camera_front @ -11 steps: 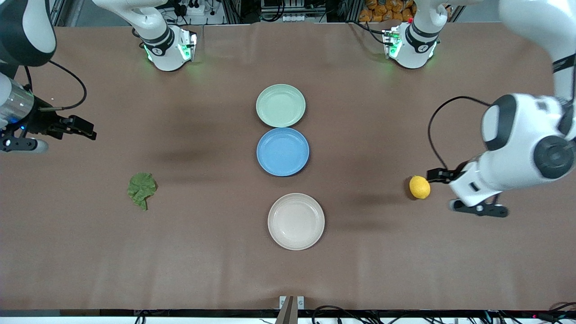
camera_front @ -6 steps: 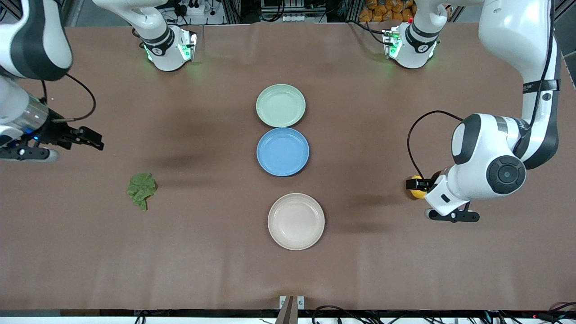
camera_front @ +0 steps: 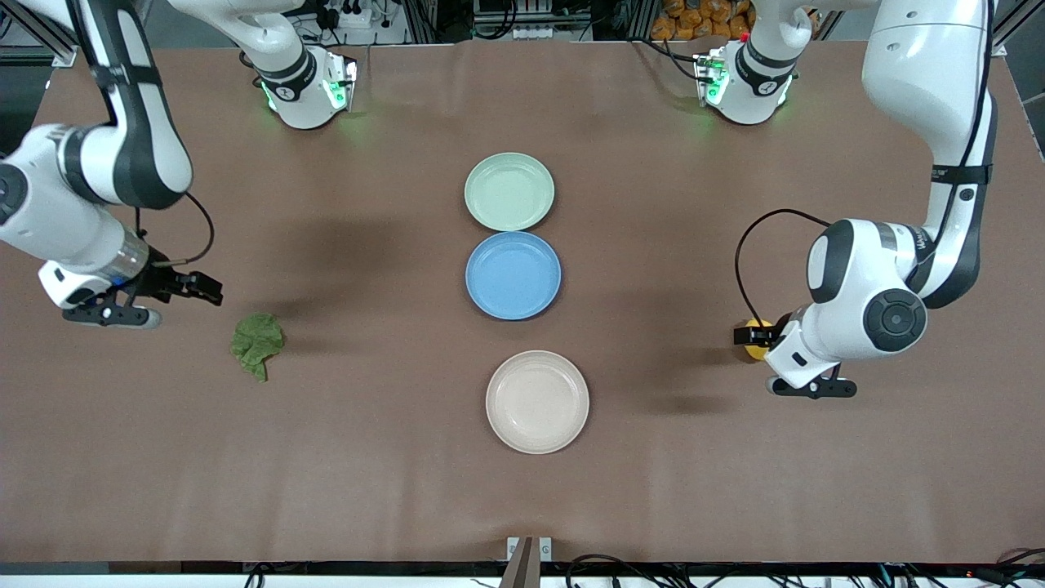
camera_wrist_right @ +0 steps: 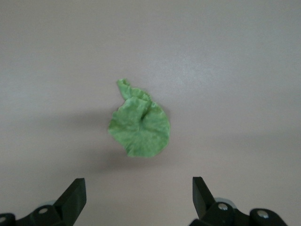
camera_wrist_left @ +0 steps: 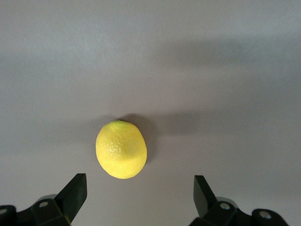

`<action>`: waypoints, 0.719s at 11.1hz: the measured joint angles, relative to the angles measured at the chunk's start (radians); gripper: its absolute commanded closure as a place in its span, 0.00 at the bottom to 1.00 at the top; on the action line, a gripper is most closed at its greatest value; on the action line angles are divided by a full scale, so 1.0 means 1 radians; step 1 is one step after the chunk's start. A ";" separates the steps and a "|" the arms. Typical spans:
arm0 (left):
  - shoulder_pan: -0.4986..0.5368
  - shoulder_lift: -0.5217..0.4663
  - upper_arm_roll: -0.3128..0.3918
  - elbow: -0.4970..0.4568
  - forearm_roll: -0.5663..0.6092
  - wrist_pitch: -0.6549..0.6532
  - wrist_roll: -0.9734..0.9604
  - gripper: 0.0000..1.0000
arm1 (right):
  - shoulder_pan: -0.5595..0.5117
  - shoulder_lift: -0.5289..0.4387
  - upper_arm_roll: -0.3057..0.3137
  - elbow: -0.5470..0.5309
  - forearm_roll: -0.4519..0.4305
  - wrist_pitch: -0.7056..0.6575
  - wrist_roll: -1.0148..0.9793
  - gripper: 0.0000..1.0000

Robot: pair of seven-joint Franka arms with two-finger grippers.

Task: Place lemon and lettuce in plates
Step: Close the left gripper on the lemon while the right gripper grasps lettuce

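Brown matte tabletop carries the small oval yellow lemon (camera_wrist_left: 121,149) just ahead of the left gripper's (camera_wrist_left: 140,194) spread fingers (camera_wrist_left: 75,192) and the wrinkled dark green lettuce (camera_wrist_right: 139,125) ahead of the right gripper's (camera_wrist_right: 139,194) spread fingers (camera_wrist_right: 74,193), both lined up apparently for picking.

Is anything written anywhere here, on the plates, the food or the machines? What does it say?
No text here can be read.
White left arm: a dark band with small white lettering, too small to read.
Mint green, blue and cream plates, yellow lemon, green lettuce leaf: no markings.
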 measured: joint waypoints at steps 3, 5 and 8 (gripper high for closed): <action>0.000 0.016 0.002 -0.042 0.024 0.020 0.000 0.00 | -0.001 0.126 0.002 -0.001 0.000 0.127 0.000 0.00; 0.000 0.034 0.003 -0.050 0.027 0.045 0.000 0.00 | 0.000 0.171 0.003 -0.001 0.000 0.172 0.000 0.00; 0.001 0.083 0.006 -0.052 0.030 0.088 0.012 0.00 | -0.001 0.229 0.003 -0.018 0.001 0.258 0.000 0.00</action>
